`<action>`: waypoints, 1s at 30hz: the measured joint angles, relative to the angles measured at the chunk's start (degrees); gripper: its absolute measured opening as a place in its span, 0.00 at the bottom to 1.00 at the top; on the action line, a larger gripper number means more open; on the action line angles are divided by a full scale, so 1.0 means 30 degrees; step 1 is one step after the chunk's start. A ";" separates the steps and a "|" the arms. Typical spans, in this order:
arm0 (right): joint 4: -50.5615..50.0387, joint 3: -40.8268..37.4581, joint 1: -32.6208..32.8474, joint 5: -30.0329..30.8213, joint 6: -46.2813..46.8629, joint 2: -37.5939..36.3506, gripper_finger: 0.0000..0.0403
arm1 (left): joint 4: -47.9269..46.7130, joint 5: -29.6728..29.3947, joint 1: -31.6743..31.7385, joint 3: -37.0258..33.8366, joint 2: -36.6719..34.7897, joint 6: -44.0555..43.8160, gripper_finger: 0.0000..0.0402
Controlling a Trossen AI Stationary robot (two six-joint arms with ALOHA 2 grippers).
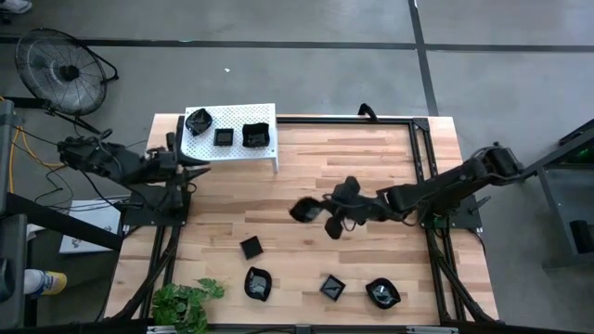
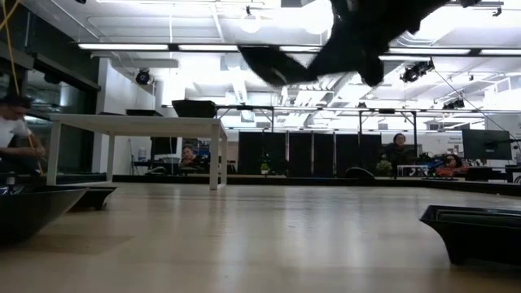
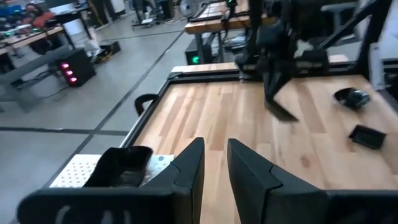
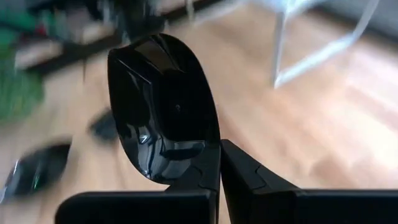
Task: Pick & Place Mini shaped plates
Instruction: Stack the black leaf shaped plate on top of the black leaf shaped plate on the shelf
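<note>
From above, the right tool [image 1: 320,219] grips a plate [image 1: 303,211] over mid-tabletop [image 1: 371,158]; four plates [image 1: 257,283] lie below it, three [image 1: 253,135] on the shelf [image 1: 234,148] beside the left tool [image 1: 200,167]. Left wrist: its fingers [image 3: 193,165] stand narrowly apart, empty. Right wrist: fingers [image 4: 245,171] pinch the plate's [image 4: 163,106] rim. No writing is legible.

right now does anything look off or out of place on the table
Nothing looks spilled or broken. Three plates sit on the white shelf, four lie on the table's near edge. The right gripper holds a glossy black plate above mid-table, pinched by its rim and standing on edge.
</note>
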 joint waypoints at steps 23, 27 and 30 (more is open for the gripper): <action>1.5664 0.0000 -0.4397 0.3941 -1.6812 -0.0289 0.00 | 1.2540 -1.0047 0.0019 -0.0007 0.8234 -0.0494 0.17; 1.6566 0.0000 -0.5023 0.3775 -1.9055 -0.0289 0.00 | 1.4727 -1.0674 0.0646 -0.0007 0.9973 -0.0574 0.17; 1.6804 0.0000 -0.5484 0.3683 -1.9809 -0.0289 0.00 | 1.6831 -0.9242 0.1785 -0.0015 1.1085 -0.1045 0.17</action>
